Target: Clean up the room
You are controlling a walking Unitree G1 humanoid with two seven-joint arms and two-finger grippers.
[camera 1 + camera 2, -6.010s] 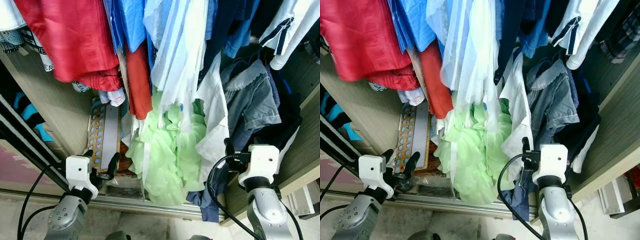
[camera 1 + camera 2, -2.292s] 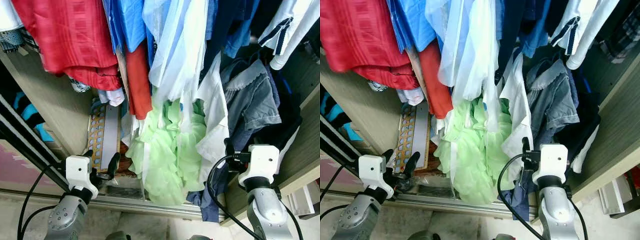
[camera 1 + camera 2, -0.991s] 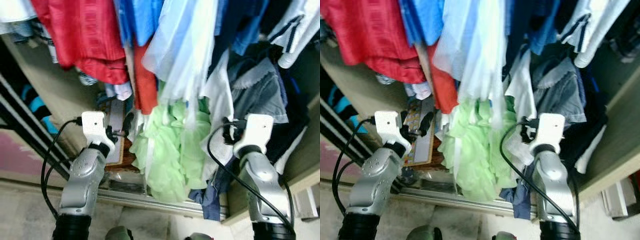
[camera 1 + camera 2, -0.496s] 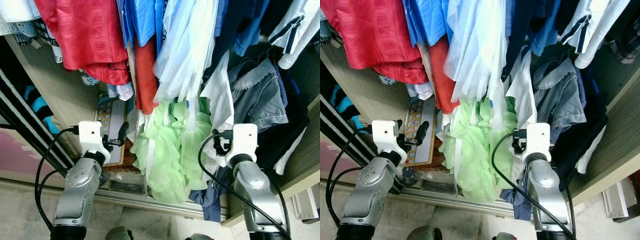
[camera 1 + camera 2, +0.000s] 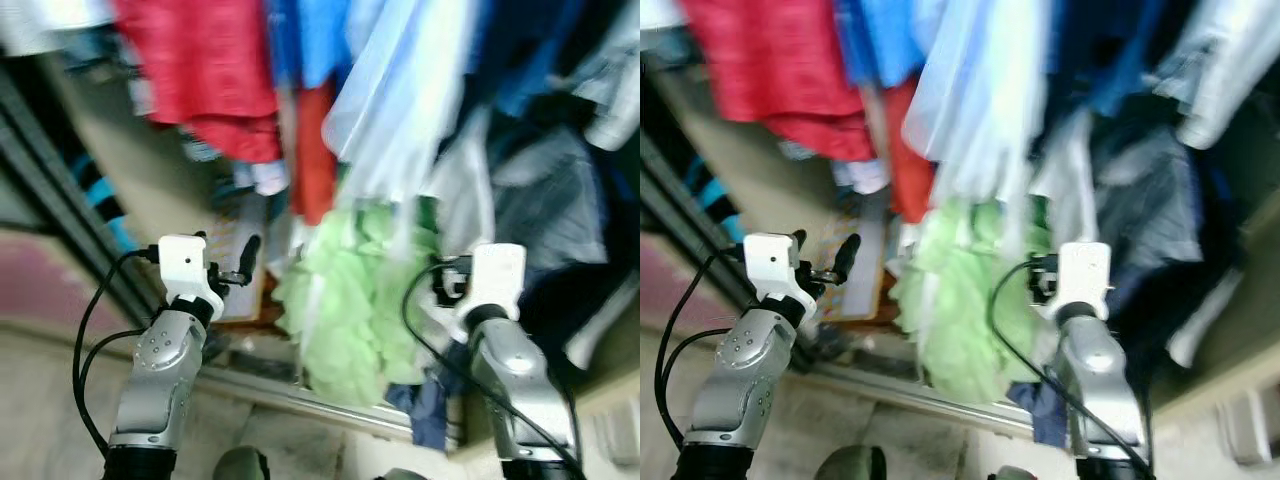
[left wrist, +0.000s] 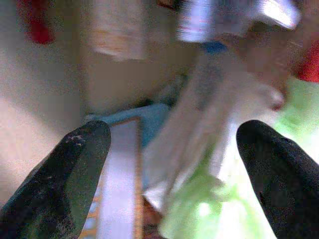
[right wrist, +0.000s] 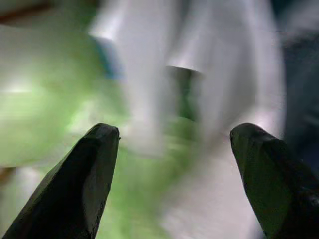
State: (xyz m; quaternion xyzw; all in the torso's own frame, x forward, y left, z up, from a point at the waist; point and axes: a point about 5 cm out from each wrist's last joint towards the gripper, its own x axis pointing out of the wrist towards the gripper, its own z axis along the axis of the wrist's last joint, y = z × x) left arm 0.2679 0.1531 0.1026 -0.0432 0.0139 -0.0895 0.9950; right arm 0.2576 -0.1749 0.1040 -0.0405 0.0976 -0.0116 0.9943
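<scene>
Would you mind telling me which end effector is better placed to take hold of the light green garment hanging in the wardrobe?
Probably the right end effector: its open fingers face the light green garment directly. The left end effector, also open, faces the wardrobe side panel more. The views are blurred.

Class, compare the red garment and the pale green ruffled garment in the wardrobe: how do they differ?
The red garment hangs high on the robot's left; the green garment bunches low in the middle, near the wardrobe's bottom. The red garment looks smooth and flat, the green garment ruffled. Both are blurred, and neither is held by a gripper.
</scene>
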